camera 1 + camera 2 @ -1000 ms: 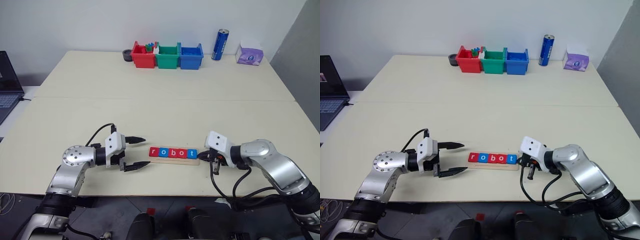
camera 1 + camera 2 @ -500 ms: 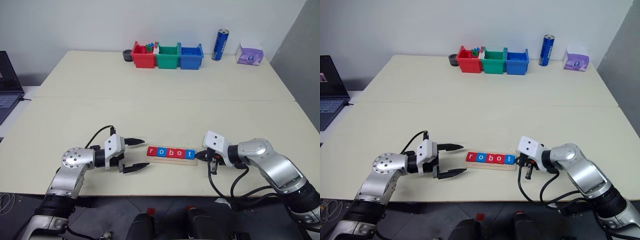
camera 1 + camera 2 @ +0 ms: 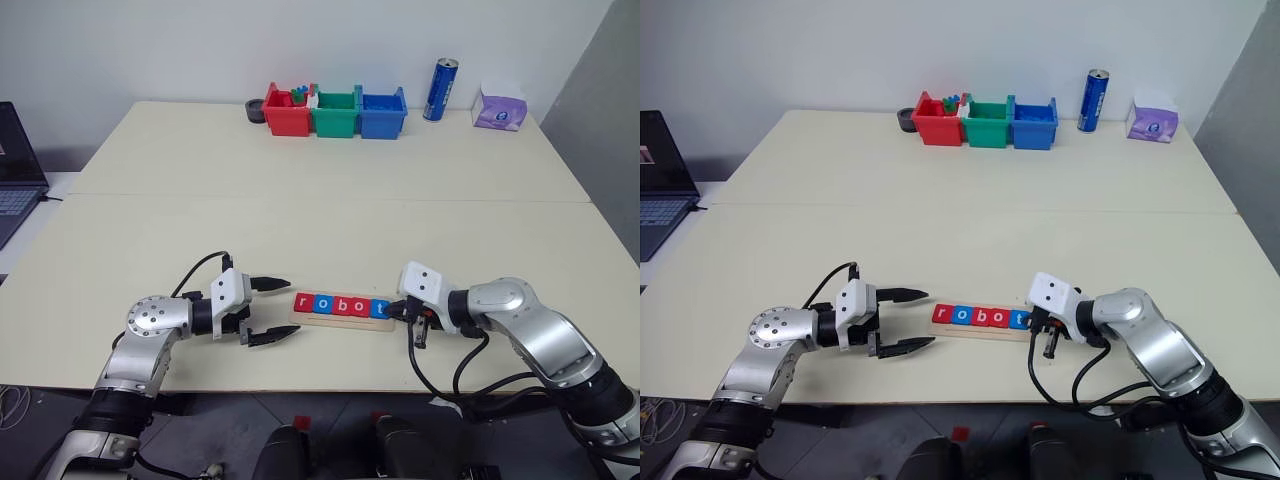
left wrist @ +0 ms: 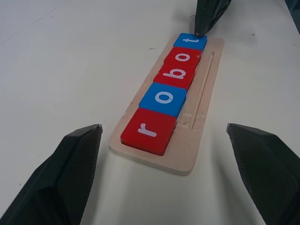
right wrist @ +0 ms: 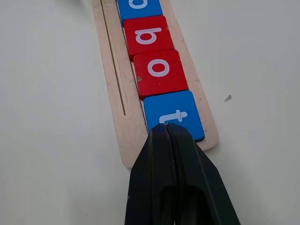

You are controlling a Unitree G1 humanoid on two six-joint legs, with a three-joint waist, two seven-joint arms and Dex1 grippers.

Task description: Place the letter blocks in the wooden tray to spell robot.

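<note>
Tiles reading r-o-b-o-t fill your wooden tray (image 3: 345, 322) at the table's (image 3: 320, 230) 6 o'clock edge, so spelling looks done: your right gripper (image 5: 172, 140), pinched shut, tips the blue t block (image 5: 174, 120) while your left gripper (image 3: 268, 310) gapes wide, empty, at the tray's 9 o'clock.

Along the far edge of the pale table (image 3: 330, 200) sit red (image 3: 286, 112), green (image 3: 335, 113) and blue bins (image 3: 383, 113), a blue can (image 3: 440, 89) and a purple tissue pack (image 3: 499, 108). A laptop (image 3: 17, 165) sits off left.
</note>
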